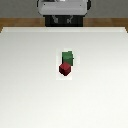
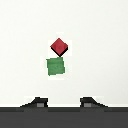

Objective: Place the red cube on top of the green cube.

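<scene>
The red cube (image 1: 65,68) lies on the white table (image 1: 30,90), turned corner-on. The green cube (image 1: 68,57) lies right beside it, on the side nearer the robot, and the two look as if they touch at a corner. Both also show in the wrist view, the red cube (image 2: 59,46) and the green cube (image 2: 55,66). My gripper (image 2: 65,103) is open and empty, high above the table. Its two dark fingertips (image 2: 37,102) stand wide apart, well short of the green cube. The gripper itself shows at the top edge of the exterior view.
The robot's body (image 1: 62,10) stands at the table's far edge. A brown floor strip (image 1: 15,22) shows behind the table. Nothing else lies on the white table in either view.
</scene>
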You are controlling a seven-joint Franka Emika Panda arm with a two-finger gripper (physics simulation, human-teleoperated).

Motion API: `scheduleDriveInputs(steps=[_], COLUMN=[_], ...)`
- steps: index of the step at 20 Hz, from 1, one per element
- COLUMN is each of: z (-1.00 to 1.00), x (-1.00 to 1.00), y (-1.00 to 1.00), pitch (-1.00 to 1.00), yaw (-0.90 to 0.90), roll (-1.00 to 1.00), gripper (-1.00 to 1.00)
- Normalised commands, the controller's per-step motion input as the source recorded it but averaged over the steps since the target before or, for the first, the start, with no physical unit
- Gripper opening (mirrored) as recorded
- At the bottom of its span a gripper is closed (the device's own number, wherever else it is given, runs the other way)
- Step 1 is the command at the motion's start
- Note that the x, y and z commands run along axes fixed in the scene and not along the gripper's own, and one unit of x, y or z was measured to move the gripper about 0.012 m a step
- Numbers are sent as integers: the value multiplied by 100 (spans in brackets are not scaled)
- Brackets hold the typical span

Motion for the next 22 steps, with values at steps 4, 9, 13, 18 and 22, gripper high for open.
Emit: scheduleDriveInputs(steps=[4, 9, 13, 18, 22], z=[0, 0, 0, 0, 0], x=[0, 0, 50, 80, 75], y=[0, 0, 0, 0, 0], pitch=[0, 0, 0, 0, 0], yaw=[0, 0, 0, 0, 0], roll=[0, 0, 0, 0, 0], gripper=[100, 100, 100, 100, 100])
